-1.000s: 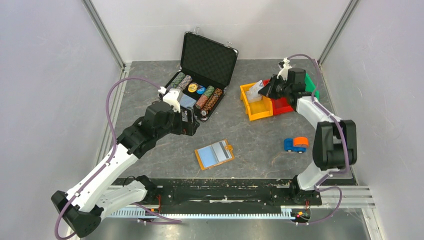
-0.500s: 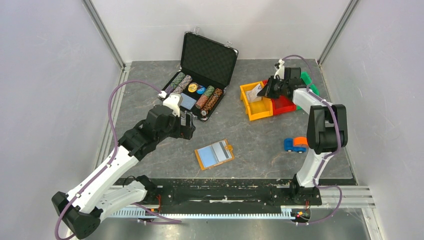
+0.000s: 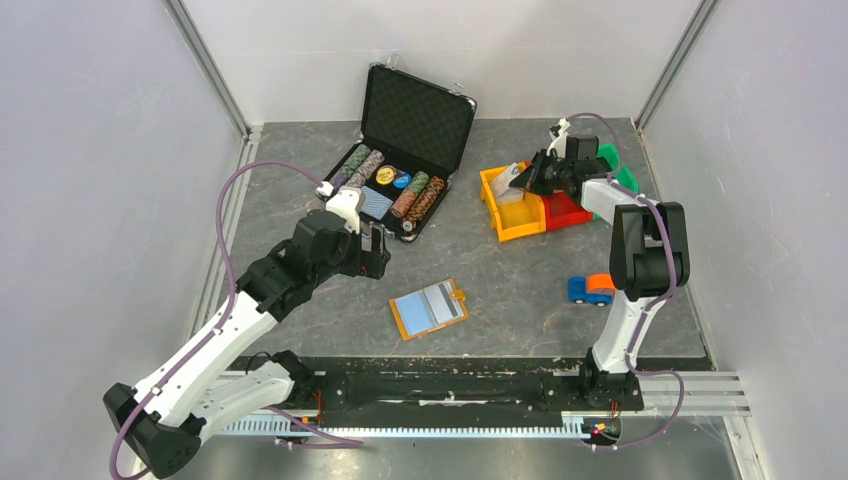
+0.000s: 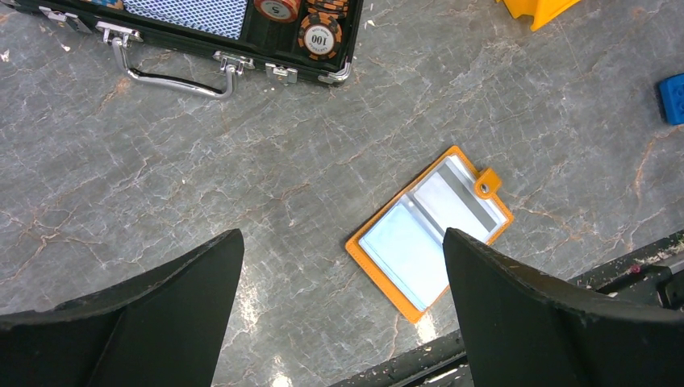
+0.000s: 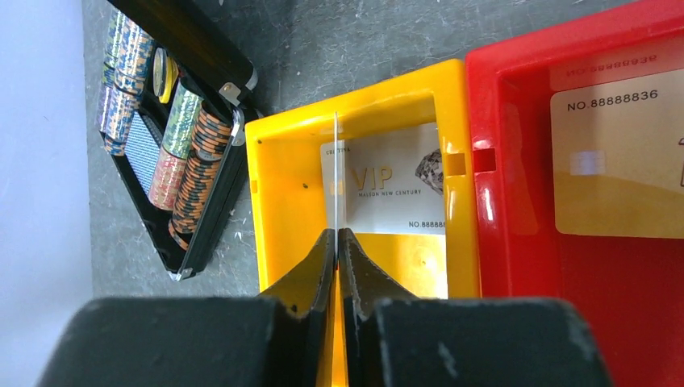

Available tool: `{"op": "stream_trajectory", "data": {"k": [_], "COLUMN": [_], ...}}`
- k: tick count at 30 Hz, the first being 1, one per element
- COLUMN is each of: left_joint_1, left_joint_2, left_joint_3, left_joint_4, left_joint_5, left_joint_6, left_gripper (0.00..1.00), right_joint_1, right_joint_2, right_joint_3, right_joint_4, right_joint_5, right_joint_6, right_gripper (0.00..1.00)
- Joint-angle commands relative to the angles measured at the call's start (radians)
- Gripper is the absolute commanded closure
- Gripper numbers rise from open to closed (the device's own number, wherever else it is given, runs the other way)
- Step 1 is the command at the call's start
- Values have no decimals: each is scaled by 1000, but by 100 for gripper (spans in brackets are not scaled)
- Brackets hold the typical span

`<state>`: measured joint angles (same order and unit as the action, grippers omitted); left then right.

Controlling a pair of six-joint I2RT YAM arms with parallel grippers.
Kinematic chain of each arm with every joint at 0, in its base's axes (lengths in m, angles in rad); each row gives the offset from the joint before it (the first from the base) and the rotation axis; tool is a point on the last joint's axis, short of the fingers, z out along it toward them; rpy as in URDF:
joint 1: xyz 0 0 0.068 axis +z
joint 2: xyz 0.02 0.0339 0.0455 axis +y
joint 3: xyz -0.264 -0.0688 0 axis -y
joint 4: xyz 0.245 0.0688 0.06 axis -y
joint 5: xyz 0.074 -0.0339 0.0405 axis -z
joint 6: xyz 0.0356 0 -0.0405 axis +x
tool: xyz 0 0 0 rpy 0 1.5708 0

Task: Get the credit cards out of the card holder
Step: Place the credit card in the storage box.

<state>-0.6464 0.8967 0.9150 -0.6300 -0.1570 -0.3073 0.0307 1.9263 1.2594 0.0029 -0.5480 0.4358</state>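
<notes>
The orange card holder (image 3: 429, 308) lies open on the table near the front; the left wrist view shows it too (image 4: 379, 266). Its pockets hold a light blue card (image 4: 403, 248) and a pale grey card (image 4: 456, 197) with a dark stripe. My left gripper (image 3: 378, 250) hangs open and empty above the table left of the holder (image 4: 340, 238). My right gripper (image 3: 530, 176) is shut on a thin pale card, seen edge-on (image 5: 335, 169), over the yellow bin (image 5: 274, 201). A white VIP card (image 5: 395, 189) lies in that bin.
A red bin (image 5: 484, 210) beside the yellow one holds a beige card (image 5: 617, 161); a green bin (image 3: 618, 168) stands behind. The open black chip case (image 3: 400, 150) is at the back centre. A blue and orange toy car (image 3: 590, 290) sits at the right.
My right arm has folded further back, carrying the held card lower over the yellow bin. My left gripper shifted slightly toward the front. The card holder has not moved.
</notes>
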Motion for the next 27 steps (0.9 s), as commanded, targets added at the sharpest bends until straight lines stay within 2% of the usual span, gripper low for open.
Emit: {"op": "stream_trajectory", "data": {"k": [1, 10, 19, 25, 27], "left_joint_1": [2, 2, 1, 2, 2], "left_joint_2": [-13, -30, -30, -37, -40], "left_joint_3": [6, 3, 2, 2, 1], "left_joint_4": [16, 13, 12, 7, 7], "left_joint_5": [-34, -49, -52, -49, -49], "left_joint_6": [45, 45, 47, 48, 48], "left_gripper": [0, 0, 0, 0, 0], "right_joint_1": [0, -1, -2, -1, -2], "right_joint_2": [29, 24, 2, -5, -10], "right_joint_3": [-6, -18, 6, 7, 22], "right_joint_4": [81, 77, 5, -1, -50], "right_joint_5": [-10, 24, 97, 109, 125], "right_joint_6": [48, 69, 80, 93, 90], "right_gripper": [93, 86, 71, 69, 70]}}
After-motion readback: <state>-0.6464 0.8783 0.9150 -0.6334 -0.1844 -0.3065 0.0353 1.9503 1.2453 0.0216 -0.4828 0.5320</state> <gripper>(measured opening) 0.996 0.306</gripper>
